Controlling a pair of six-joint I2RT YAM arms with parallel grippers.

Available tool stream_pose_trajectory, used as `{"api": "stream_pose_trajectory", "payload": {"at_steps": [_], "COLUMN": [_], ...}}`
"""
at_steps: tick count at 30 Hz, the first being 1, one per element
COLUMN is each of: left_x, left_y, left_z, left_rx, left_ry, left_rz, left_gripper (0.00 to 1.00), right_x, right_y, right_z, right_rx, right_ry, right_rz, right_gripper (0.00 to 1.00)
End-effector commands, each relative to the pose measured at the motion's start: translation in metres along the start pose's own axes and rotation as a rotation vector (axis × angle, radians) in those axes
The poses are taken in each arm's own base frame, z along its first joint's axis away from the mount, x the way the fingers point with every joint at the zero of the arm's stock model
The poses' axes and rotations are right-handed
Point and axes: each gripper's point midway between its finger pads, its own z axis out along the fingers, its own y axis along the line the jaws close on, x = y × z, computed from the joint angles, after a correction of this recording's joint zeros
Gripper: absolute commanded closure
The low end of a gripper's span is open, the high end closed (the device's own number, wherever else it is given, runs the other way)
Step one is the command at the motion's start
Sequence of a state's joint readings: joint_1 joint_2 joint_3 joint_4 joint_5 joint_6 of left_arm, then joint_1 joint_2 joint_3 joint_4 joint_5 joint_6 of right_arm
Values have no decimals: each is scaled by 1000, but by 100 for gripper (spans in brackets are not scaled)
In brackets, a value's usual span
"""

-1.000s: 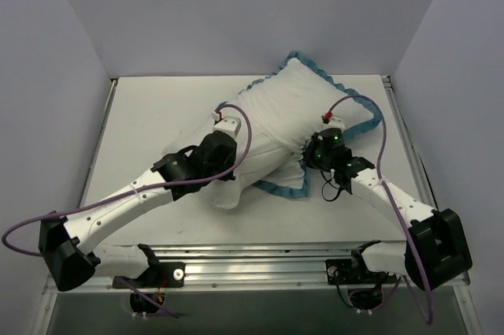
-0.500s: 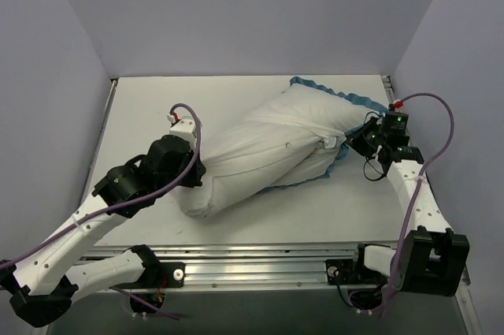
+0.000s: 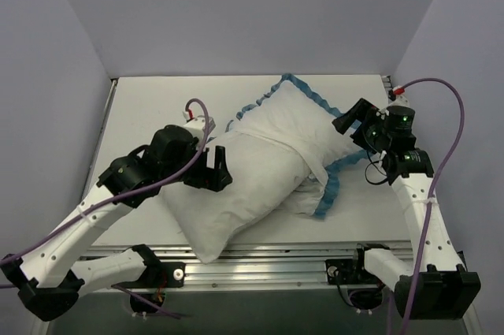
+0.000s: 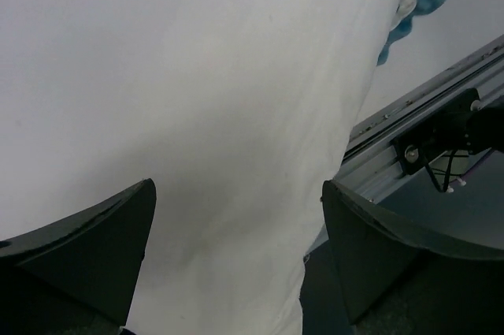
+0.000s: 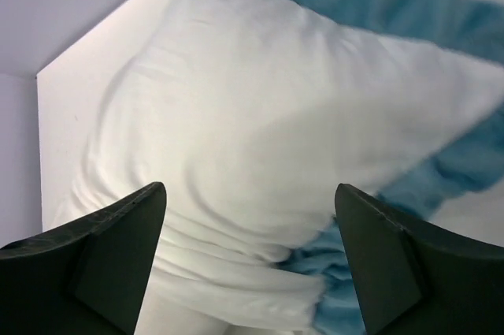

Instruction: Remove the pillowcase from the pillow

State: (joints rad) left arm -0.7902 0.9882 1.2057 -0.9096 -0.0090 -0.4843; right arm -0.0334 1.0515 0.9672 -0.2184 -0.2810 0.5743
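The pillow [image 3: 216, 213] lies slantwise on the table, its plain white near-left end sticking out of the pillowcase [image 3: 291, 118]. The pillowcase's blue ruffled trim [image 3: 335, 173] runs round the far and right side and is bunched at the pillow's middle. My left gripper [image 3: 219, 169] hovers open at the pillow's left flank; in the left wrist view, white pillow fabric [image 4: 197, 98] fills the gap of the gripper [image 4: 236, 193] without being pinched. At the pillowcase's right corner my right gripper [image 3: 352, 118] is open and holds nothing. The right wrist view looks past the gripper [image 5: 250, 193] onto the pillowcase [image 5: 260, 106].
The aluminium rail [image 3: 260, 260] with the arm bases runs along the near edge, just under the pillow's end. Grey walls close in the white table [image 3: 142, 106] on three sides. Purple cables loop off both wrists.
Both grippers have gone from shut to open and let go of the fabric. The pillow has dropped back, its bare end now nearer the rail. My left gripper moved up.
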Motion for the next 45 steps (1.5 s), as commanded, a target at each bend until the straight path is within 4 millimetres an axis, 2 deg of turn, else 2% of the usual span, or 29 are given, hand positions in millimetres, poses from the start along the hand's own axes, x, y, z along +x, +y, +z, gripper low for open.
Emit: {"api": "stream_pose_trajectory", "payload": {"at_steps": [1, 3, 5, 9, 10, 12, 13, 15, 18, 19, 21, 22, 24, 25, 27, 29, 33, 34, 36, 37, 38, 39, 40, 41, 42, 43, 45], "left_x": [-53, -68, -91, -111, -107, -108, -103, -97, -77, -77, -64, -64, -55, -55, -56, -65, -98, -100, -113, -114, -118, -122, -122, -124, -125, -127, -131], "left_y": [-25, -25, -11, 20, 25, 33, 37, 50, 67, 66, 58, 55, 50, 49, 47, 44, 35, 41, 29, 27, 27, 15, 11, 9, -1, -3, -5], "left_z": [9, 16, 32, 68, 87, 101, 114, 128, 160, 166, 177, 181, 188, 190, 190, 183, 149, 143, 126, 121, 116, 108, 104, 101, 95, 92, 85], "left_rx": [74, 74, 42, 21, 27, 32, 44, 23, 18, 38, 106, 131, 168, 180, 193, 197, 155, 91, 67, 51, 22, 35, 30, 11, 21, 16, 3], "left_ry": [-73, -83, -106, -74, -24, 1, 34, 68, 151, 151, 205, 204, 236, 231, 232, 203, 77, 63, 8, 2, -16, -39, -47, -63, -81, -93, -119], "left_rz": [22, 20, -12, -76, -82, -85, -92, -109, -145, -150, -188, -197, -229, -228, -223, -194, -22, 8, 114, 139, 162, 206, 223, 242, 270, 281, 286], "left_gripper": [6, 6, 6, 6, 6, 6, 6, 6, 6, 6, 5, 2, 20, 41, 69, 97, 98, 98, 98, 98, 98, 98, 98, 98, 98, 98, 98], "right_x": [-11, -4, 9, 31, 32, 44, 48, 57, 68, 73, 79, 83, 84, 86, 80, 78, 56, 46, 41, 43, 35, 34, 38, 32, 34, 42, 48], "right_y": [17, 26, 43, 67, 70, 83, 88, 100, 113, 116, 124, 126, 131, 132, 139, 142, 153, 159, 167, 168, 176, 177, 174, 173, 171, 168, 164], "right_z": [-26, -27, -27, -26, -24, -24, -22, -23, -19, -15, -15, -11, -10, -7, -5, 3, 13, 16, 20, 30, 30, 35, 47, 52, 59, 70, 81], "right_rx": [-36, -90, -153, -234, -234, -263, -273, -300, -323, -325, -332, -327, -329, -325, -330, -312, -265, -254, -256, -243, -241, -231, -207, -175, -160, -144, -125], "right_ry": [-31, -7, 29, 79, 75, 100, 104, 119, 136, 148, 156, 165, 156, 160, 143, 149, 94, 66, 56, 69, 46, 46, 61, 38, 47, 72, 93], "right_rz": [-116, -142, -178, -250, -267, -302, -323, -355, -391, -398, -420, -428, -446, -452, -471, -488, -527, -539, -557, -575, -577, -582, -589, -589, -590, -599, -606], "right_gripper": [15, 14, 13, 10, 9, 8, 8, 7, 7, 7, 7, 7, 7, 7, 7, 8, 9, 9, 9, 10, 10, 11, 11, 12, 12, 12, 12]}}
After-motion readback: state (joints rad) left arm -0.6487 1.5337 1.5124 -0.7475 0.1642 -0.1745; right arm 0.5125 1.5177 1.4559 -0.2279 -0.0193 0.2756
